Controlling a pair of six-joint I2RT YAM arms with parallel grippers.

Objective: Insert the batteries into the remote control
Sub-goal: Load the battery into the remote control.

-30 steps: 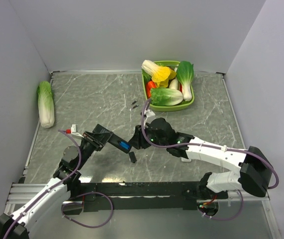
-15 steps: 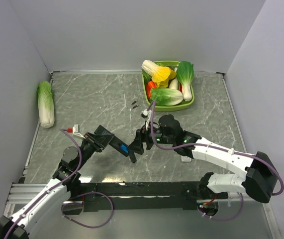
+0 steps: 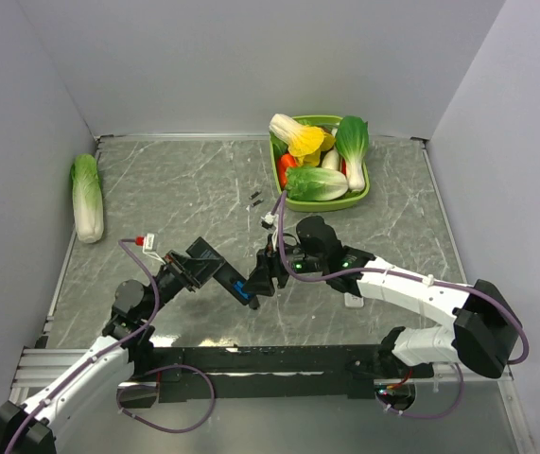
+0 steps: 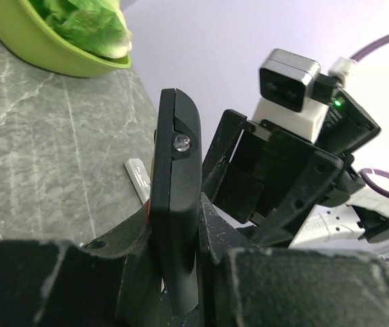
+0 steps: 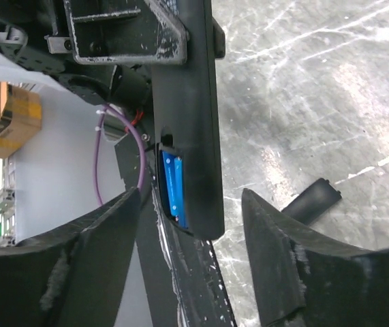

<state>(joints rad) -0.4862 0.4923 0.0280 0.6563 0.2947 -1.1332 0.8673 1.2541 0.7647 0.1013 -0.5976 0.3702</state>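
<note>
The table (image 3: 184, 180) carries a green tray (image 3: 338, 205) of vegetables at its far right corner and a cabbage (image 3: 87, 197) along its left edge. Near the middle of the near edge, the remote control (image 5: 187, 102) is held off the table, clamped across its thickness in the left pincer (image 3: 199, 268), which is pressed tight on it. The right pincer (image 5: 193, 204) is spread, one finger on each side of the remote's free end with a gap on both sides; nothing is pinched by it. A loose black piece (image 5: 315, 199), probably the battery cover, lies on the table just beside that end. A blue battery (image 5: 174, 187) is seen in the open compartment; whether a second sits beside it cannot be told.

The step in hand is judged to be seating the battery. It is best done by pressing squarely on the battery's length while the remote is kept rigid, so that the cell is not popped out by the spring.
</note>
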